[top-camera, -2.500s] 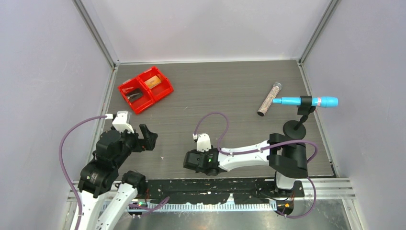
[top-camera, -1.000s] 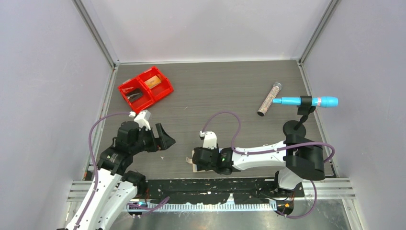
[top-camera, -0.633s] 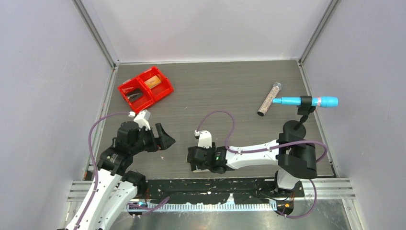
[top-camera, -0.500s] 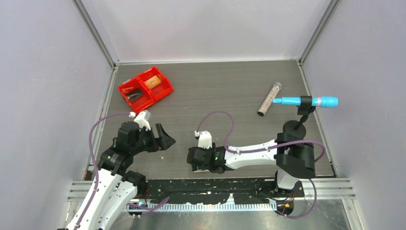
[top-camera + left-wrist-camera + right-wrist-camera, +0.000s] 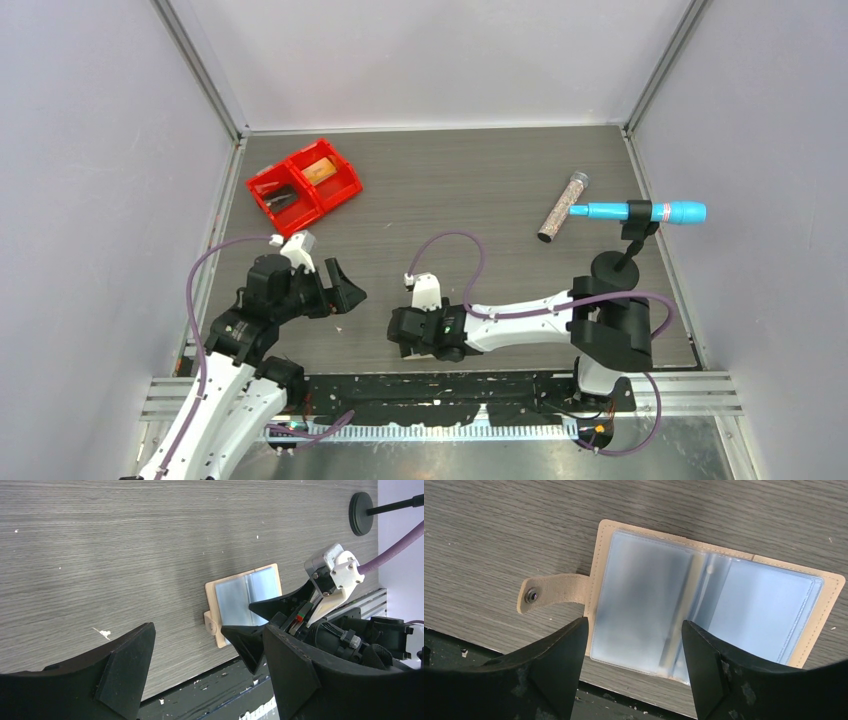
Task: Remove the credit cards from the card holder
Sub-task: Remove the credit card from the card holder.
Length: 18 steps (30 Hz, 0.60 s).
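The card holder (image 5: 704,605) lies spread open on the table near its front edge, tan rim and snap tab (image 5: 549,595) up, blue-grey sleeves showing. My right gripper (image 5: 634,665) hovers open just over its tab-side panel, fingers apart on either side and holding nothing. In the top view that gripper (image 5: 398,335) covers the holder. From the left wrist view the holder (image 5: 240,592) shows beyond my open, empty left gripper (image 5: 210,672), which hangs a short way to its left (image 5: 340,292). No credit cards show plainly; the sleeves look cloudy.
A red two-compartment bin (image 5: 345,195) at the back left holds dark pieces and a tan one. A glittery tube (image 5: 563,208) and a blue pen on a black stand (image 5: 640,212) are at the right. The black base strip (image 5: 430,410) runs just in front of the holder's near edge.
The right gripper has spread its fingers wider and shifted slightly left, now covering the holder's tan edge in the top view. The left arm moved down and to the right earlier and has stayed still since.
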{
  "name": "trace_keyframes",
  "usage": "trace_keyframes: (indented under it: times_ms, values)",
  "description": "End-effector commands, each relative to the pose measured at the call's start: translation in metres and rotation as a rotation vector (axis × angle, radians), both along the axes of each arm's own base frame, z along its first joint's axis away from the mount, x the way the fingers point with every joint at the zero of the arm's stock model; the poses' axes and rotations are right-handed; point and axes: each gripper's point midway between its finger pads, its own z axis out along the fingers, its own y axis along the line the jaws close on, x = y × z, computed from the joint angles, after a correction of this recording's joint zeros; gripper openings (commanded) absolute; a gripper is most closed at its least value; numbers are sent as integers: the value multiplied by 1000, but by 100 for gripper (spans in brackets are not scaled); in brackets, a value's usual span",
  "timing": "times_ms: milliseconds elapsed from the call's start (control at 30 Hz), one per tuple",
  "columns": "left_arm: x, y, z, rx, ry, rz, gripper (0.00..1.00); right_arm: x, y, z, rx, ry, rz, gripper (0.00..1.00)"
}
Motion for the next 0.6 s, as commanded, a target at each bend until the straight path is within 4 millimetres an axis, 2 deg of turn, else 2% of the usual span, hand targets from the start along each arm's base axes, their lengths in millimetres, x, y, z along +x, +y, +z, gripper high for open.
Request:
trace_keyframes:
  times_ms: [0, 133, 267, 400, 567]
  values:
    - [7, -1, 7, -13, -46, 8, 82, 7, 9, 7, 8, -27, -17, 76]
    - [7, -1, 6, -10, -42, 11, 82, 8, 7, 4, -13, -29, -28, 74]
    - [7, -1, 6, -9, -42, 10, 82, 9, 3, 8, -6, -36, -41, 66]
    - [7, -3, 4, -16, -38, 3, 82, 9, 4, 19, 50, -49, -48, 58]
    - [6, -11, -5, -40, 1, -29, 79, 8, 7, 25, 116, -49, -42, 56]
